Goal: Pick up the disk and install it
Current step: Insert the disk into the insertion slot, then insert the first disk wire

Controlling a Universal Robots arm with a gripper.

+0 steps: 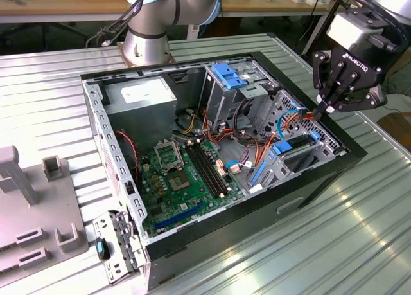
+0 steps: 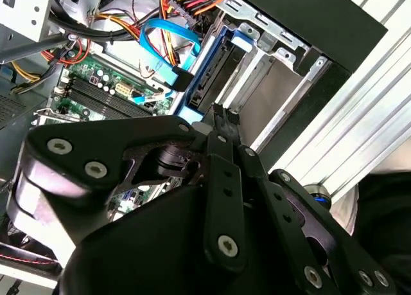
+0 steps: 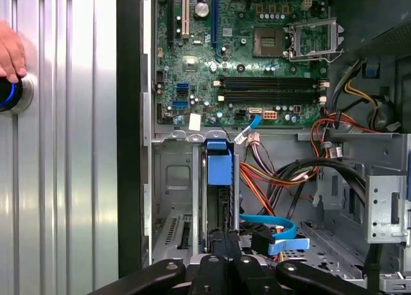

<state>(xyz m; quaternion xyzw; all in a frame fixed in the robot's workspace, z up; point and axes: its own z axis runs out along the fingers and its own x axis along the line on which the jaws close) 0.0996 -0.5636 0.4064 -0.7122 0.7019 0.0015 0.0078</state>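
A: Found the disk (image 3: 217, 166)?
B: Yes. Stands on edge in the metal bay (image 3: 170, 179) at one corner of the computer case (image 1: 212, 240), blue carrier end facing the motherboard (image 3: 257, 70).
A: And the gripper (image 1: 325, 108)?
B: Hangs over that same corner in the exterior view. Drawn narrow, tips almost together, right at the disk's outer end. Cannot tell whether pinching that edge or only pressing on it.
A: Seated, then?
B: Looks mostly in, judging from the first wrist view. Cannot confirm fully home: hidden behind the gripper at the outer end.
A: Worries?
B: Chiefly the blue flat cable (image 3: 276, 234) and the orange wires (image 3: 270, 179), lying just beside the slot. Could snag on the gripper, or get trapped between carrier and bay wall and take a crushing.
A: And the disk itself?
B: Could jam if pushed off-axis: skews the carrier in its rails and stops short of latching. Could also pull back out of the slot if lifted away while clamped.
A: Anything around it?
B: Tight quarters. Might knock the case rim or the neighbouring bay wall with those broad black links. Worth noting too: a hand (image 3: 9, 51) at a round blue-ringed button (image 3: 9, 94) out on the ribbed table (image 3: 70, 147), outside the case.
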